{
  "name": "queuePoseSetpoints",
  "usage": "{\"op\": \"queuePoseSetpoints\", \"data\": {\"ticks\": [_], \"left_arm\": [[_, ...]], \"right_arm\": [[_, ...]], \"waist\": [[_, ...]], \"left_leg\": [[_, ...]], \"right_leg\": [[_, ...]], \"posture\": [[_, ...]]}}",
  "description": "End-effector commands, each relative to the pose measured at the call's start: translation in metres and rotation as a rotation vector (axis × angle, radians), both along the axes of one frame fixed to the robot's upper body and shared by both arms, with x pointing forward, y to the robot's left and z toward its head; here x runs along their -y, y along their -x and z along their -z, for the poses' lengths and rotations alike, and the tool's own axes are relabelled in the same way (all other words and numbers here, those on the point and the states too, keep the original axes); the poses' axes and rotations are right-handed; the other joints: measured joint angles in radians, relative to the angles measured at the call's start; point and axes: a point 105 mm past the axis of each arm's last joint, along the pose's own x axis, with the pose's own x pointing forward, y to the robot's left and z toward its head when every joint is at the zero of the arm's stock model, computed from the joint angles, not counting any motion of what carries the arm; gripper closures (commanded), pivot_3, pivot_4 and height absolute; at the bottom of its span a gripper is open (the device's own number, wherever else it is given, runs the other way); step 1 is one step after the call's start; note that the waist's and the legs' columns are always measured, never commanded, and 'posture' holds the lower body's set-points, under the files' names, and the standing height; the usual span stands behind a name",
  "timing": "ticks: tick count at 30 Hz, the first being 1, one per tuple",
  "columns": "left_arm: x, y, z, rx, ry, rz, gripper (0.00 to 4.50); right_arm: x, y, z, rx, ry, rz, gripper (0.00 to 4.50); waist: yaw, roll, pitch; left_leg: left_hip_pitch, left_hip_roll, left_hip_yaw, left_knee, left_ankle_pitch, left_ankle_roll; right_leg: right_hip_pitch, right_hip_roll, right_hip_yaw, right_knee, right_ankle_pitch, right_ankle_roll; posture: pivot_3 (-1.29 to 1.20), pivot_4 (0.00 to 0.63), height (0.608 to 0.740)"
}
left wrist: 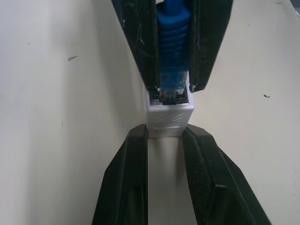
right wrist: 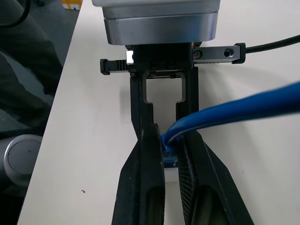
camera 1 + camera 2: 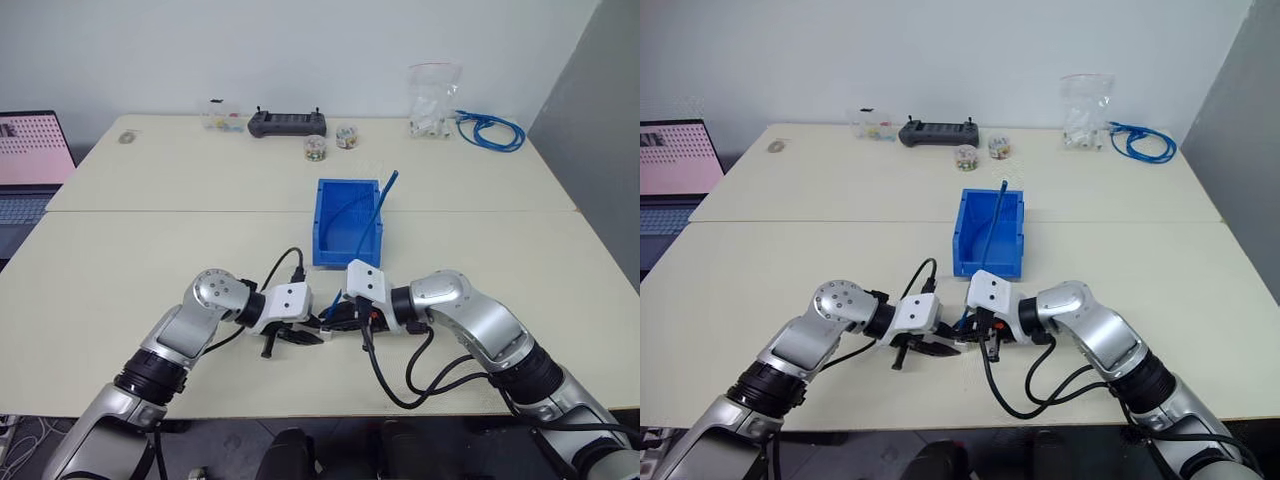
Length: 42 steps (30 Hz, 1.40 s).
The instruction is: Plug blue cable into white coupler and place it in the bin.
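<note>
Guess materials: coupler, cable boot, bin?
White coupler: looks like moulded plastic, smooth with a slight sheen on its edges. Blue cable boot: probably soft rubbery plastic, matte, with moulded ribs. Bin: likely rigid plastic, glossy uniform blue with thin straight walls.

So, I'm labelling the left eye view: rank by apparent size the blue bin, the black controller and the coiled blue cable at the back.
1. The rectangular bright blue open-top plastic bin.
2. The flat black handheld controller and the coiled blue cable bundle look alike; both lie farther away, so unranked.
</note>
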Motion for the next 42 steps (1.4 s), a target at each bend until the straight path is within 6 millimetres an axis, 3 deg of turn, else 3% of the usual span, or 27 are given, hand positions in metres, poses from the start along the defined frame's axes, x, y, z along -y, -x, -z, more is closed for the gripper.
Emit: {"op": "queuePoseSetpoints", "data": {"ticks": [1, 4, 9, 14, 16, 27, 31, 35, 39, 42], "left_arm": [[0.001, 0.007, 0.006, -0.021, -0.024, 0.015, 3.75], [0.001, 0.007, 0.006, -0.022, -0.025, 0.013, 3.75], [0.0, 0.007, 0.006, -0.018, -0.025, 0.007, 3.75], [-0.005, 0.0, 0.003, 0.022, 0.027, -0.081, 3.75], [-0.005, -0.003, -0.005, 0.038, 0.1, -0.137, 3.05], [-0.024, 0.002, -0.09, 0.131, 0.413, -0.45, 0.85], [-0.033, -0.009, -0.115, 0.245, 0.422, -0.563, 0.1], [-0.03, -0.024, -0.129, 0.323, 0.42, -0.572, 0.04], [-0.023, -0.034, -0.13, 0.35, 0.422, -0.56, 0.04], [-0.018, -0.038, -0.131, 0.357, 0.418, -0.546, 0.0]], "right_arm": [[0.002, 0.023, 0.048, -0.126, 0.119, -0.074, 4.39], [0.003, 0.025, 0.054, -0.124, 0.129, -0.081, 4.39], [0.001, 0.021, 0.054, -0.108, 0.112, -0.073, 4.39], [-0.001, -0.005, 0.008, -0.024, -0.041, 0.029, 4.39], [0.002, -0.013, -0.011, 0.006, -0.102, 0.078, 4.39], [0.027, -0.022, -0.089, 0.054, -0.363, 0.296, 4.4], [0.044, -0.058, -0.126, 0.113, -0.459, 0.439, 4.4], [0.046, -0.102, -0.136, 0.174, -0.417, 0.505, 4.4], [0.04, -0.144, -0.132, 0.145, -0.35, 0.56, 4.4], [0.037, -0.159, -0.116, 0.075, -0.23, 0.536, 3.42]], "waist": [[-0.001, 0.0, 0.0], [-0.002, 0.001, -0.002], [-0.002, 0.001, -0.004], [-0.003, 0.001, -0.004], [-0.001, 0.001, -0.004], [0.002, 0.001, 0.0], [0.0, 0.001, 0.002], [0.001, 0.001, 0.003], [-0.003, 0.001, 0.003], [-0.004, 0.002, 0.003]], "left_leg": [[0.004, 0.0, 0.0, -0.001, 0.0, 0.0], [0.012, 0.0, 0.001, -0.003, -0.001, 0.0], [0.013, 0.001, 0.0, -0.003, -0.001, 0.0], [0.013, 0.001, 0.0, -0.003, -0.001, 0.0], [0.013, 0.001, 0.0, -0.003, -0.001, 0.0], [-0.005, 0.001, -0.004, 0.0, -0.001, 0.0], [-0.004, 0.0, -0.003, 0.0, -0.001, 0.0], [-0.002, 0.0, -0.002, 0.0, 0.0, 0.0], [-0.003, 0.0, 0.0, -0.002, 0.0, 0.0], [-0.007, 0.0, 0.003, -0.001, 0.0, 0.0]], "right_leg": [[0.004, 0.0, 0.0, -0.001, -0.002, 0.002], [0.011, 0.0, 0.001, -0.001, -0.005, 0.004], [0.011, 0.0, 0.001, 0.0, -0.005, 0.004], [0.011, 0.001, 0.001, 0.0, -0.005, 0.004], [0.011, 0.0, 0.001, 0.0, -0.005, 0.004], [-0.004, -0.001, -0.001, 0.0, -0.002, -0.001], [-0.003, -0.001, -0.001, 0.001, -0.002, 0.0], [-0.003, 0.0, -0.001, 0.001, -0.002, 0.0], [-0.003, 0.0, 0.0, 0.0, -0.002, 0.0], [-0.009, 0.0, 0.003, 0.001, -0.001, -0.001]], "posture": [[0.0, 0.15, 0.74], [0.0, 0.15, 0.74], [0.0, 0.15, 0.74], [0.0, 0.15, 0.74], [0.0, 0.15, 0.74], [0.0, 0.15, 0.74], [0.0, 0.15, 0.74], [0.0, 0.15, 0.74], [0.0, 0.15, 0.74], [0.0, 0.15, 0.74]]}}
